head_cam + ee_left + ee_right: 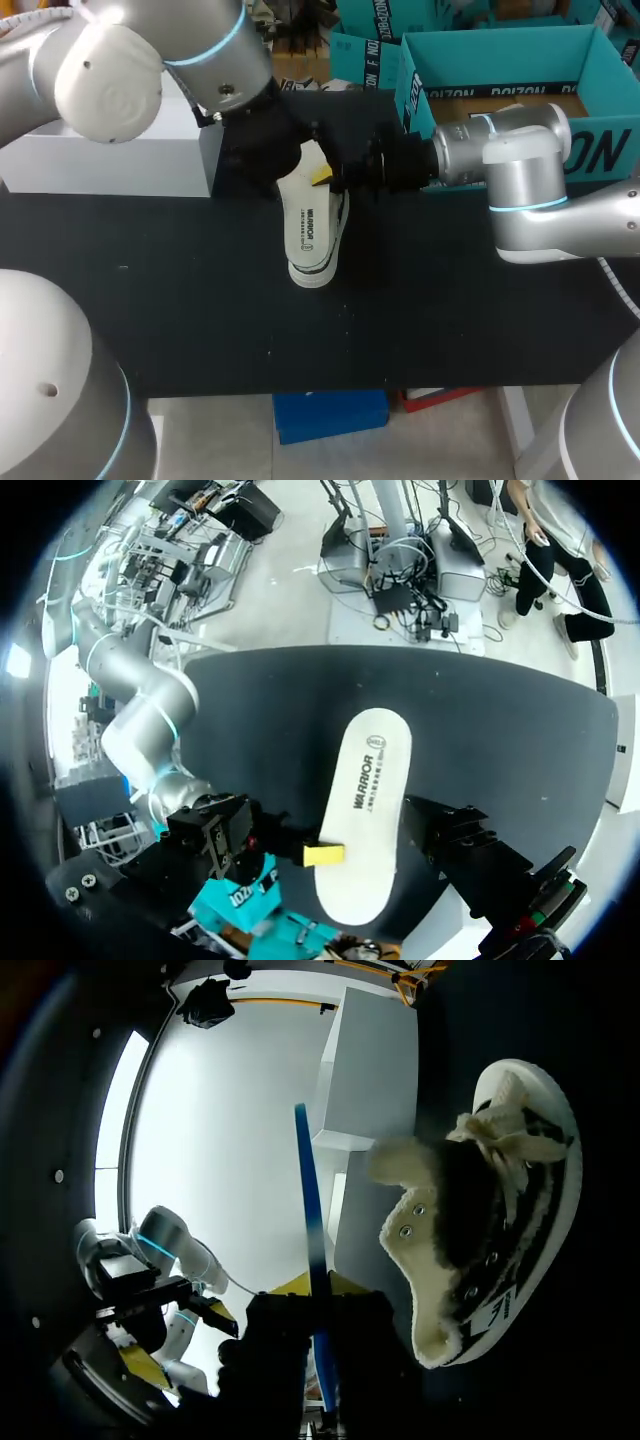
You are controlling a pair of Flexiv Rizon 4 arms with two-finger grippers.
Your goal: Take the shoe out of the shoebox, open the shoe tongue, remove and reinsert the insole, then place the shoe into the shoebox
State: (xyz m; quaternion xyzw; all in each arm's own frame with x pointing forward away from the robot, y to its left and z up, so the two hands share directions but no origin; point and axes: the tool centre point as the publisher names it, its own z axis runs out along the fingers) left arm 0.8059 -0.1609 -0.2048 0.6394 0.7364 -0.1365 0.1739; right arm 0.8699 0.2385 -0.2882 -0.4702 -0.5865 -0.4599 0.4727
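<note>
The right hand (320, 1288) pinches the insole (311, 232) by one edge over the fleece-lined shoe (500, 1220) on the bench (150, 300); thin and light, it will likely flop, so a hold nearer mid-length should steady it, while the left hand is open and empty.

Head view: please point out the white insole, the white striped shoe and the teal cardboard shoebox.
white insole (308, 222), head view, its printed middle.
white striped shoe (315, 275), head view, its near end.
teal cardboard shoebox (500, 48), head view, its far inner wall.
</note>
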